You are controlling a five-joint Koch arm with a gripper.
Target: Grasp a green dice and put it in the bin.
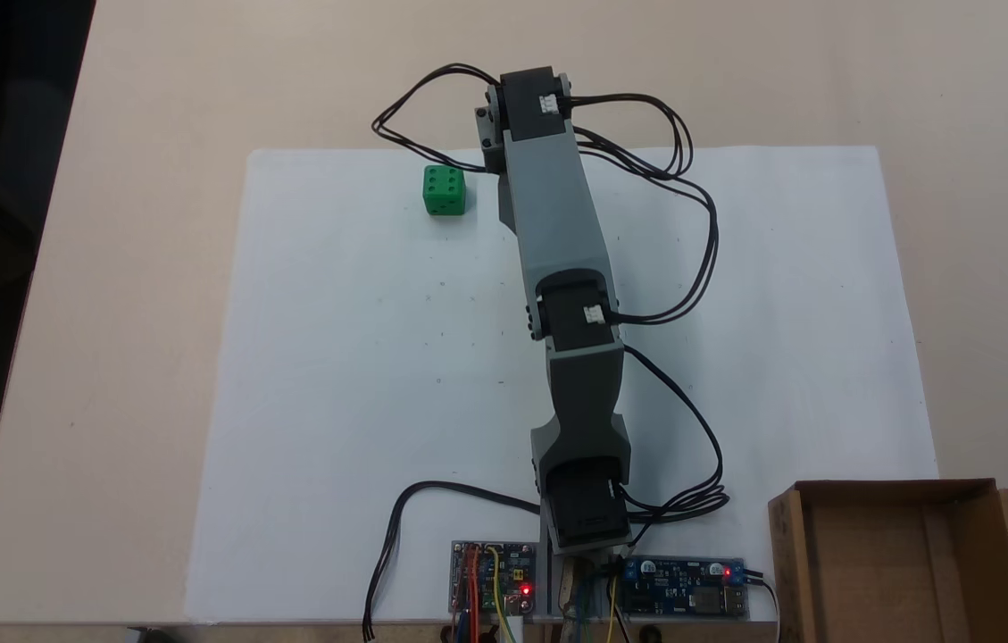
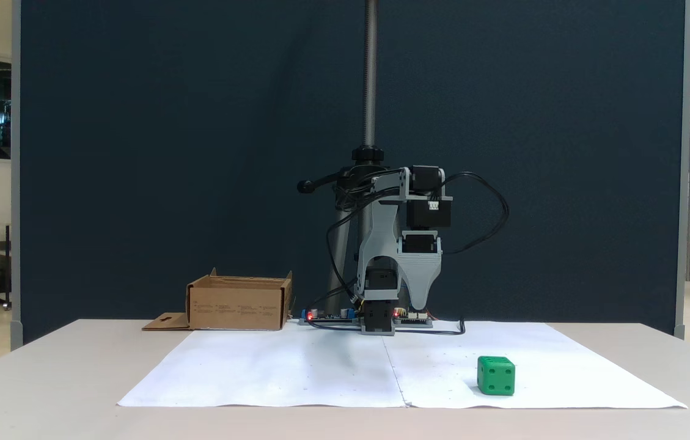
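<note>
Nothing done yet, we judged: green dice [image 1: 445, 191] sat on the paper sheet [image 1: 361, 375], well apart from the bin [image 1: 870, 572]. Pincer [image 2: 419, 302] hung above the sheet; whether apart or together, we couldn't tell.

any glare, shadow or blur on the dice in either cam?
In a fixed view from above, the green dice is sharp, pips readable, no glare, faint soft shadow on the white paper. In the fixed view from the front, the dice is evenly lit and crisp against the paper.
</note>
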